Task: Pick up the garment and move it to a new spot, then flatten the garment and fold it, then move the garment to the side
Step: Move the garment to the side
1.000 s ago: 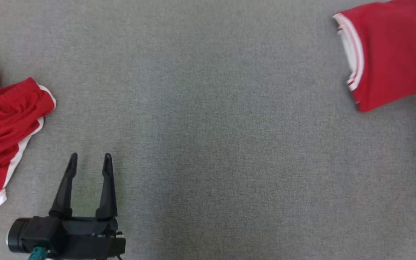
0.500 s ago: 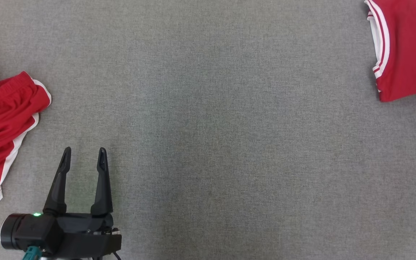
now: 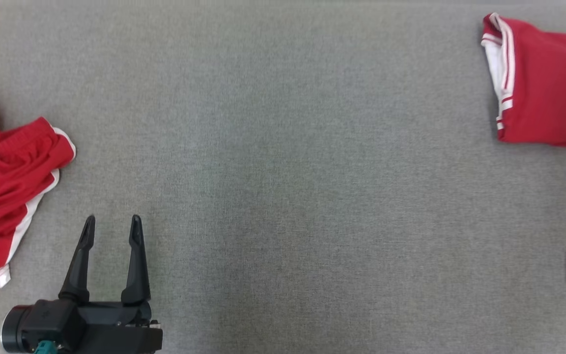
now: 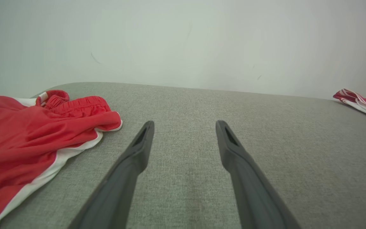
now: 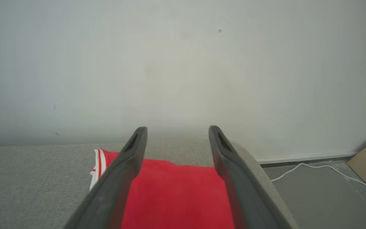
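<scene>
Head view: folded garment [image 3: 553, 88] lies flat, striped hem [image 3: 503, 73] facing left.

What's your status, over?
Left claw open, empty. Right claw open by folded red garment, right edge of table. Crumpled red shorts far left. Nothing in the way.

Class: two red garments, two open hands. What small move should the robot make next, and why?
Probably draw the right hand up and back, clear of the folded garment. Its fingers stand open above the cloth, which lies flat and folded at the right side, so nothing is held there. The left hand is open beside the crumpled shorts.
</scene>
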Robot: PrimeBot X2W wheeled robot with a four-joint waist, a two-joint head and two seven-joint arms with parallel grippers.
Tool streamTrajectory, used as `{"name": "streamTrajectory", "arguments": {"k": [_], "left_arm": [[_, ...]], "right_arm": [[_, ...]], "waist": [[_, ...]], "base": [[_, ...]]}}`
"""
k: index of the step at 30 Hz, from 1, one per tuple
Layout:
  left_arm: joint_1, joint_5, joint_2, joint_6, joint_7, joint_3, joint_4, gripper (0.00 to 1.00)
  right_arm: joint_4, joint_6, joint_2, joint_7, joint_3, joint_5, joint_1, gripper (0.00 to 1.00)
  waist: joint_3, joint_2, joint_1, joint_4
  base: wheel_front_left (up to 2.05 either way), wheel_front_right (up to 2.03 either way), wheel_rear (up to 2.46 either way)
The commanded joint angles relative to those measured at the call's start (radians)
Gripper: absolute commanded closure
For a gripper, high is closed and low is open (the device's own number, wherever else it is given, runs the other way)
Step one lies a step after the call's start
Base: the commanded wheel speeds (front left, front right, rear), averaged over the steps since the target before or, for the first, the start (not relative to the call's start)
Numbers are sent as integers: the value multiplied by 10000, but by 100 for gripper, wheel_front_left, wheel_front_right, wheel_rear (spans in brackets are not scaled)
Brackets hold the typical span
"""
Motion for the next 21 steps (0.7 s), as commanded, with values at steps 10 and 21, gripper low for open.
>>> {"name": "streamTrajectory", "arguments": {"k": [10, 21], "left_arm": [[642, -359, 0, 47, -51, 171, 296, 0], [1310, -484, 2, 83, -52, 350, 496, 0]], "right_arm": [[-1588, 4, 967, -673, -100, 114, 1232, 0], [-4973, 4, 2155, -671, -2557, -1988, 4761, 0]], "waist": [[-1395, -1, 1, -352], [-2581, -1, 1, -412]], "base": [[0, 0, 0], [0, 0, 0]]}}
